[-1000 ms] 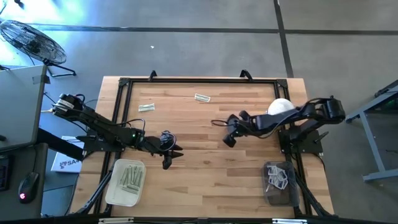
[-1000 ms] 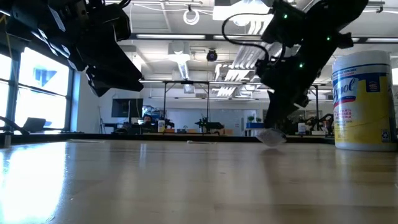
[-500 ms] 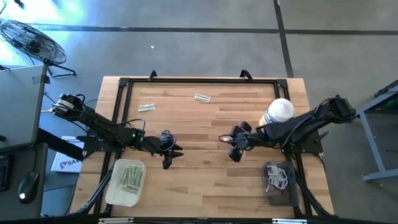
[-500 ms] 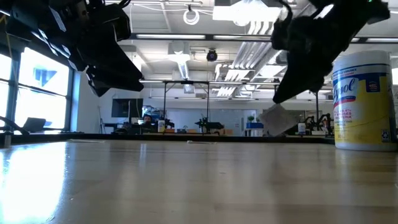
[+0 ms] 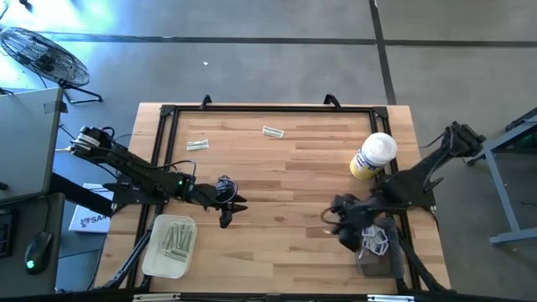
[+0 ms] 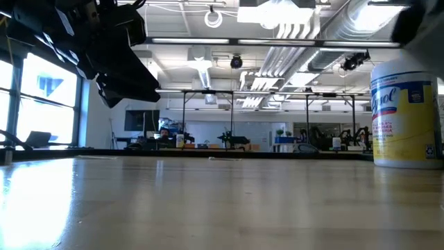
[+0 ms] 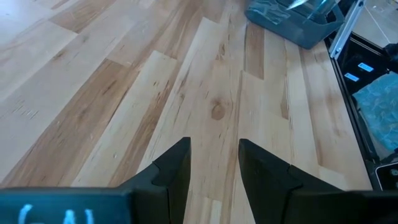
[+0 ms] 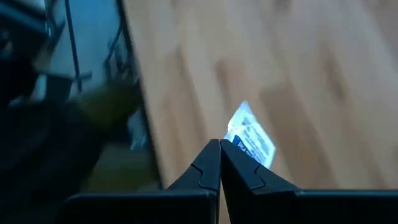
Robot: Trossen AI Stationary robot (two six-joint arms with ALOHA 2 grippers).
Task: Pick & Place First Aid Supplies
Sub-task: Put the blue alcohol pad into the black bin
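Two strip packets lie flat on far part of worktop, well apart from both arms; right gripper near right front tray, fingers pinched together on small white packet; left gripper hangs over worktop beside front-left tray holding pale strips, fingers parted, nothing between; yellow bottle upright near right edge.

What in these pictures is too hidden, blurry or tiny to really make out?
- The small white packet pinched by the right gripper: its print is motion-blurred in the right wrist view; in the high view it is only a tiny speck.
- The dark bin: its contents are partly hidden by the right arm.
- Two packets at the table's far side: too small to read.
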